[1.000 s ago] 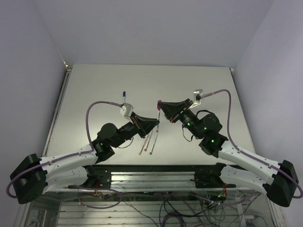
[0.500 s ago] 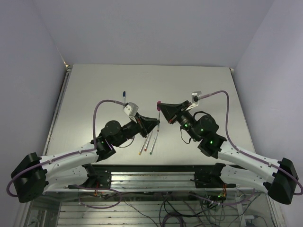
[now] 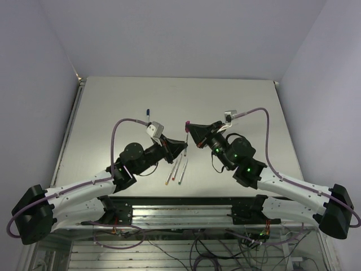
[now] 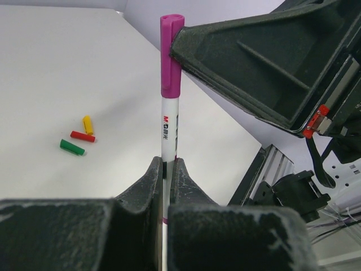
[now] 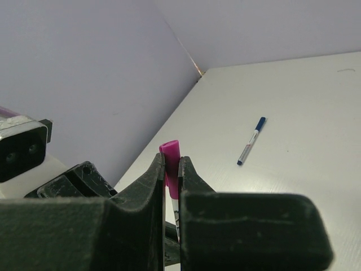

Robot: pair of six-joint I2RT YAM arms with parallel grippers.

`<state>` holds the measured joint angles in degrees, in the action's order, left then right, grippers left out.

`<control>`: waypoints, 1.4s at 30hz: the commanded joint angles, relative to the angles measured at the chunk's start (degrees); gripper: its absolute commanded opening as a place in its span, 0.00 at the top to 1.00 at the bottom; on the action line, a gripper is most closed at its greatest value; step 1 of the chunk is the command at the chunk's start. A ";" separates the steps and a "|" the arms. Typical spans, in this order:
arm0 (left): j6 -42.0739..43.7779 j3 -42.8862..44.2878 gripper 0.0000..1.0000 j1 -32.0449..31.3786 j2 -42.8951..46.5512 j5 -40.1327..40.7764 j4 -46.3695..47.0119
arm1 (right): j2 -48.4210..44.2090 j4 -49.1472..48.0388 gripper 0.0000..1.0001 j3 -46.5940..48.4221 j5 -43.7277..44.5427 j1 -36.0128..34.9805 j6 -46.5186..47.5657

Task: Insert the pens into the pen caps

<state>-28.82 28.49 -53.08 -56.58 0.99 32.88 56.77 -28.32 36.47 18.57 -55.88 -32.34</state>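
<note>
Closest to the arm bases point(image 3: 180, 212), three loose pens point(image 3: 175, 171) lie side by side on the table point(image 3: 254, 101). They slant a little, and their coloured tips point back at the near edge.

Just past them, the two grippers meet above the middle of the table. This spot is well apart from the left, right and far edges, with bare table on every side. The left gripper point(image 4: 168, 167) is squeezed tight on the low end of the held pen point(image 4: 168, 127). The pen stands straight out from its fingers. From the top, the pen's long line runs from near to far.

The magenta cap point(image 4: 171, 56) sits on the far end of this pen. The right gripper point(image 5: 170, 169) is pinched tight on that cap, which pokes out between its fingers. I cannot tell if the cap is pushed all the way on.

Off to one side, a green cap point(image 4: 72, 147), a red cap point(image 4: 83, 136) and a yellow cap point(image 4: 87, 124) lie close together on the table.

Farther back lies a blue-capped pen point(image 5: 251, 140), all alone, well short of the far edge.
</note>
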 commanded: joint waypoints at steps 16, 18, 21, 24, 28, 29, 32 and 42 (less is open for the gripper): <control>-1.02 -1.17 0.93 2.56 7.90 8.32 -8.92 | -5.29 3.07 0.65 7.35 16.79 -3.28 13.95; -0.71 -1.13 0.93 2.56 7.86 9.29 -10.12 | -6.52 2.84 0.58 7.33 17.81 -3.31 14.11; 0.92 0.45 0.93 2.55 6.18 12.10 -12.67 | -8.70 2.39 0.50 5.83 19.15 -3.30 12.09; 2.96 3.74 0.93 2.92 2.29 16.37 -15.57 | -10.65 3.28 0.49 3.96 20.26 -3.32 11.66; 4.18 8.89 0.93 7.88 -5.16 15.76 -18.20 | -10.66 12.11 0.55 5.10 25.06 -3.22 9.43; 4.16 10.13 0.93 9.65 -7.19 14.96 -18.55 | -10.48 14.25 0.57 5.44 27.29 -3.20 8.95; 4.26 13.57 0.93 14.62 -12.82 14.25 -19.67 | -10.66 17.12 0.59 5.22 30.54 -3.19 8.89; 3.27 27.01 0.93 23.03 -34.02 12.10 -26.31 | -8.57 26.07 0.69 6.28 35.86 -2.86 5.28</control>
<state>-25.28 51.07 -31.59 -85.03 14.70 10.26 46.94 -8.54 41.43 49.74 -58.94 -23.51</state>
